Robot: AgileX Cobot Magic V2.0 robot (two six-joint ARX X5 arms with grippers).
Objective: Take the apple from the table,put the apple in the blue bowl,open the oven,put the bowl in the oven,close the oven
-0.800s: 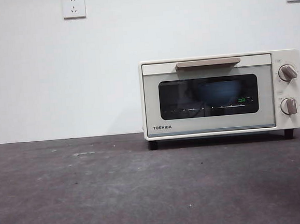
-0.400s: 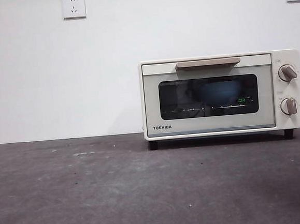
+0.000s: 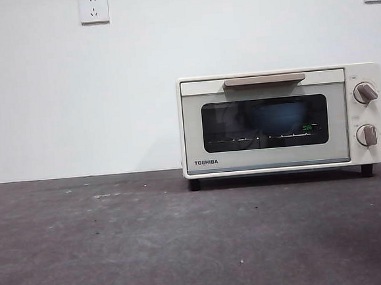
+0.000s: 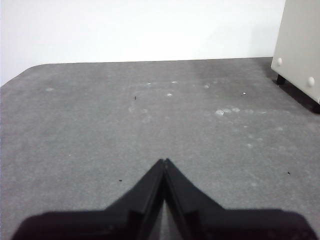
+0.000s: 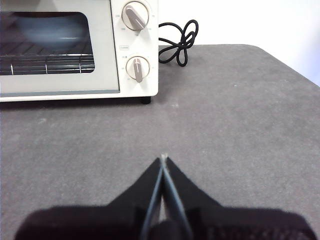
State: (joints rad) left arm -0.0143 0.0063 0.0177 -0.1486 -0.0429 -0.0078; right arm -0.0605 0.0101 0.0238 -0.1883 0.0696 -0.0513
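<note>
- Apple: it cannot be made out in any view; none lies on the table (image 3: 119,240), and it is judged to sit inside the blue bowl (image 3: 279,117).
- Blue bowl: it is seen through the dark glass of the oven (image 3: 281,119), resting on the wire rack, at about 3 o'clock from the centre of the front view.
- Change over the last second: none is detected among the objects; only the reflection on the glass looks slightly different. The door is shut and the handle (image 3: 264,80) is untouched.
- Task status: all steps are judged complete.
- Left gripper (image 4: 164,162): jaws are pressed together, nothing is held, and it is poised above bare table.
- Right gripper (image 5: 164,159): jaws are pressed together, nothing is held, and the oven is well apart at 11 o'clock.
</note>
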